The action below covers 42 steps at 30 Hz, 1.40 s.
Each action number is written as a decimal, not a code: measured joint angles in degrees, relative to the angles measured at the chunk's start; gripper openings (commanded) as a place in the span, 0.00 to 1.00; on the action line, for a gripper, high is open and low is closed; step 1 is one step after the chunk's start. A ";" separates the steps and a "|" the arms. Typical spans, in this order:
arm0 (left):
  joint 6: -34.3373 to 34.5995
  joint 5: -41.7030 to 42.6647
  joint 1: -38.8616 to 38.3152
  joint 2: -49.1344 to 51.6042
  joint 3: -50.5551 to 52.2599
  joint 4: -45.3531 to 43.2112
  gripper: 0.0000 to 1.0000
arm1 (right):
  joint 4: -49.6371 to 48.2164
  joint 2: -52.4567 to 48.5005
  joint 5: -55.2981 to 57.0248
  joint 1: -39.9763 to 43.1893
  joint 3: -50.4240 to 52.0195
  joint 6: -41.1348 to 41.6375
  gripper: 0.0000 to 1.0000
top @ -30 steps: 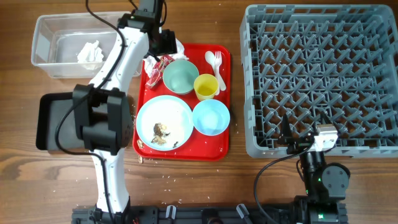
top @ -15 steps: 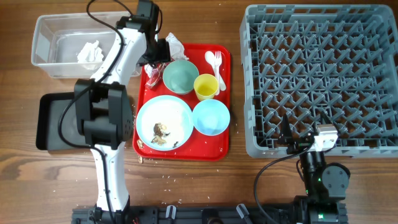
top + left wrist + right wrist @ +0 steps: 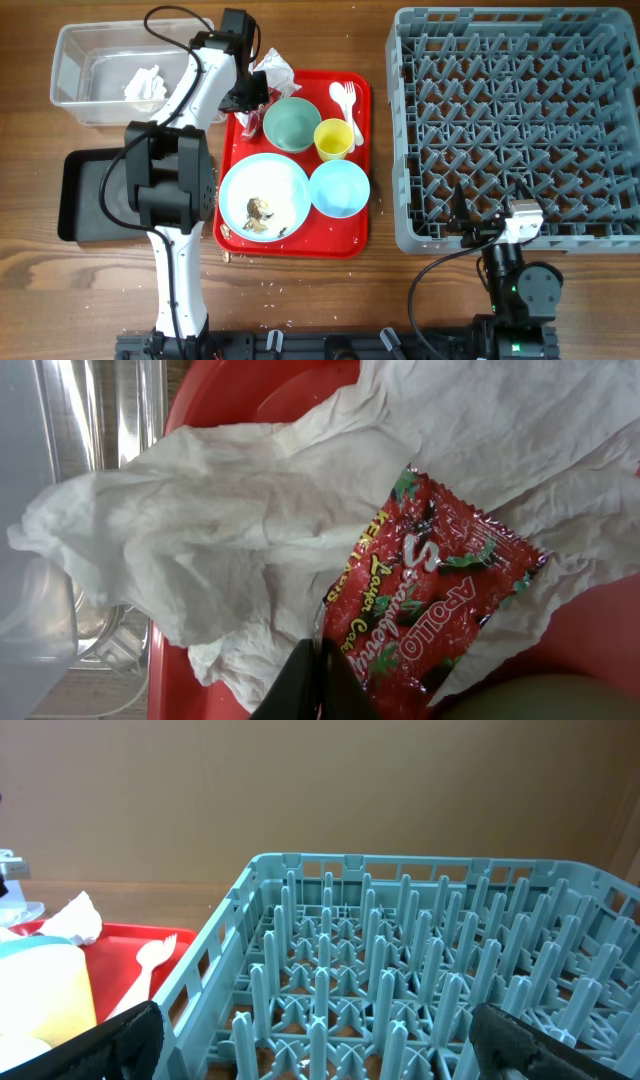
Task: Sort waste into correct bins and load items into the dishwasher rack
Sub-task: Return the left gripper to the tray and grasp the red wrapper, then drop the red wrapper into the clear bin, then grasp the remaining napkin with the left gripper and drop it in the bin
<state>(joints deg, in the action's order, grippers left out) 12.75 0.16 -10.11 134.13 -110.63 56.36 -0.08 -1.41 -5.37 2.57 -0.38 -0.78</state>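
Left gripper, change: sits lower than a second ago.
Napkin, change: barely moved.
Left gripper, grip: pinched tight on red wrapper.
Napkin, location: over the back-left corner of the red tray, just beside the tub.
Right gripper: spread wide, empty, at the near edge of the dishwasher rack; unchanged.

Black tray: right side hidden beneath left arm. Left gripper: mostly cut off by lower edge, tips nipping red wrapper. Scraps: too small to identify.
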 measured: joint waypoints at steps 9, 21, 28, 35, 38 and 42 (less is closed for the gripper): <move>2.71 6.01 0.00 -7.67 0.00 0.20 0.04 | 0.00 0.02 0.00 0.00 0.00 0.00 1.00; 20.13 0.33 5.81 -12.41 0.00 -9.75 0.04 | 0.00 0.00 0.00 0.00 0.00 0.00 1.00; 32.41 -6.78 16.76 -12.41 0.00 -13.11 1.00 | 0.00 0.00 0.00 0.00 0.00 0.00 1.00; 33.83 -1.73 17.97 -12.41 0.00 -10.54 0.88 | -0.02 0.00 0.00 0.00 0.00 0.00 1.00; 29.38 2.54 15.63 -12.41 0.00 -10.49 0.82 | -0.02 0.02 0.00 0.00 0.00 0.00 1.00; 19.47 5.09 7.82 -12.41 0.00 -10.01 0.68 | -0.02 0.02 0.00 0.00 0.00 0.00 1.00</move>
<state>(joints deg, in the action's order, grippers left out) 32.23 5.26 -2.28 121.71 -110.63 46.35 -0.10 -1.39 -5.37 2.57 -0.38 -0.78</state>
